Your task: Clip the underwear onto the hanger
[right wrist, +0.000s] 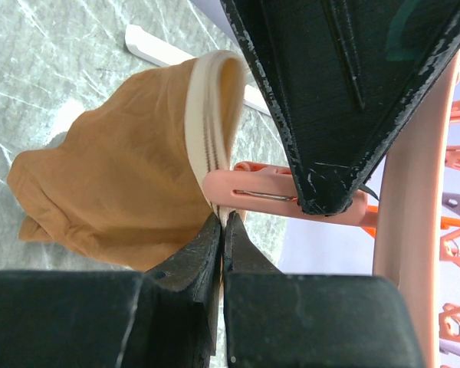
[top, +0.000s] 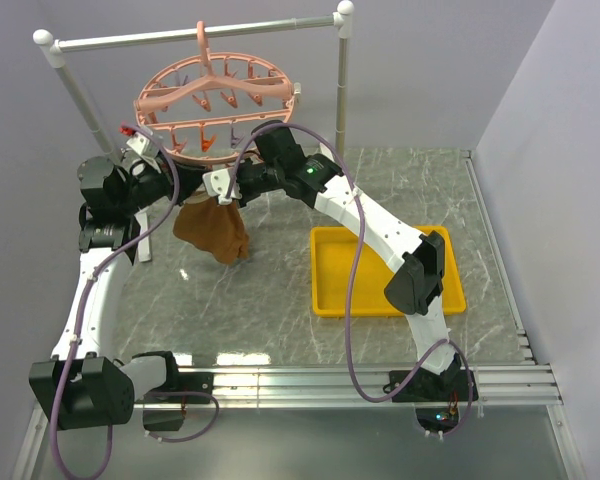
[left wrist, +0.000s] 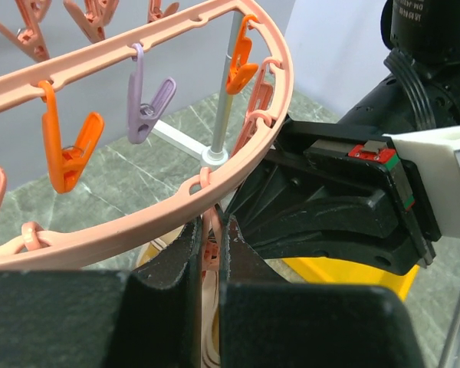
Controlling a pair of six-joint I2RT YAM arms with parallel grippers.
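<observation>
The right gripper (right wrist: 221,224) pinches the tan waistband of the brown underwear (right wrist: 115,176), which hangs just below the pink hanger (top: 215,100). The left gripper (left wrist: 211,230) squeezes a pink clip (right wrist: 253,188) touching that waistband. The yellow tray (top: 325,300) lies well apart.

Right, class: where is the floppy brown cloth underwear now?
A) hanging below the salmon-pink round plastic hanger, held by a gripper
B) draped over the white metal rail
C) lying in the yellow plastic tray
A: the underwear dangles under the hanger, its tan waistband pinched in the right gripper.
</observation>
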